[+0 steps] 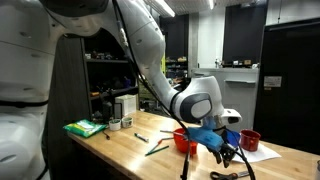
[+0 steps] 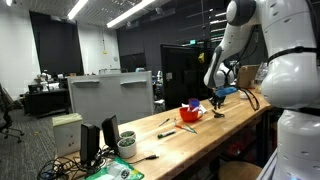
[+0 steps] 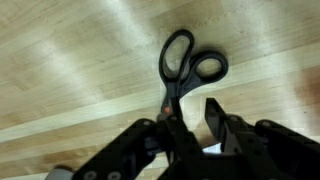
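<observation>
Black scissors (image 3: 185,68) lie flat on the wooden table (image 3: 70,60), their two finger loops at the top of the wrist view and their blades running down under my gripper (image 3: 192,116). The pivot with its orange dot lies well below one fingertip (image 3: 170,125); the other fingertip (image 3: 213,112) stands apart, with bare wood showing between them. The jaws are partly closed with a gap left, and no grip on the scissors shows. In an exterior view the gripper (image 1: 228,152) hangs just above the scissors (image 1: 232,174) near the table's front edge.
Two red cups (image 1: 185,140) (image 1: 250,139) stand close to the gripper, one on white paper (image 1: 262,152). Pens and a green plastic packet lie further along the table. A grey screen (image 2: 110,97) stands beyond the table's far end.
</observation>
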Tool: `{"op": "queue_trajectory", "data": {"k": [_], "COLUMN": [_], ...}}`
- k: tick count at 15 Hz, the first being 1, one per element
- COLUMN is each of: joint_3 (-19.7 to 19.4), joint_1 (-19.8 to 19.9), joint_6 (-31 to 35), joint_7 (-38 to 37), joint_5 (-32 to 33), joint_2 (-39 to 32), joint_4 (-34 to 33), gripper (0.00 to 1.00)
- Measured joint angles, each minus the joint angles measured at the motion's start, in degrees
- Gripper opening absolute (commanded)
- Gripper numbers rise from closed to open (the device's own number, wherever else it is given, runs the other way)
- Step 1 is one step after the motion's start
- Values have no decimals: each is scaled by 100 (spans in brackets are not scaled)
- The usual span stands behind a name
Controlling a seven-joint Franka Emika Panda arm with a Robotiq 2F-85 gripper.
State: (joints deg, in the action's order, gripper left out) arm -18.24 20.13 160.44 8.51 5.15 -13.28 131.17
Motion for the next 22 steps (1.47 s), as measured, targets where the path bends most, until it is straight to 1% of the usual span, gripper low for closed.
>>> {"op": "queue_trajectory", "data": {"k": [3, 5, 9, 10, 11, 12, 13, 15, 16, 22], "joint_3": [0, 0, 0, 0, 0, -4, -15, -45, -49, -53], "joint_1": [0, -1, -3, -3, -4, -2, 0, 9, 22, 31], "joint_6": [9, 13, 26, 28, 30, 31, 31, 29, 27, 27], "joint_7": [17, 24, 68, 93, 111, 132, 149, 241, 262, 305], "joint_5": [0, 0, 0, 0, 0, 0, 0, 0, 0, 0], "joint_2": [123, 197, 389, 447, 510, 578, 648, 787, 837, 894], "joint_4": [29, 42, 98, 114, 134, 158, 181, 232, 254, 311], "gripper": [30, 24, 28, 27, 53, 53, 33, 45, 52, 53]}}
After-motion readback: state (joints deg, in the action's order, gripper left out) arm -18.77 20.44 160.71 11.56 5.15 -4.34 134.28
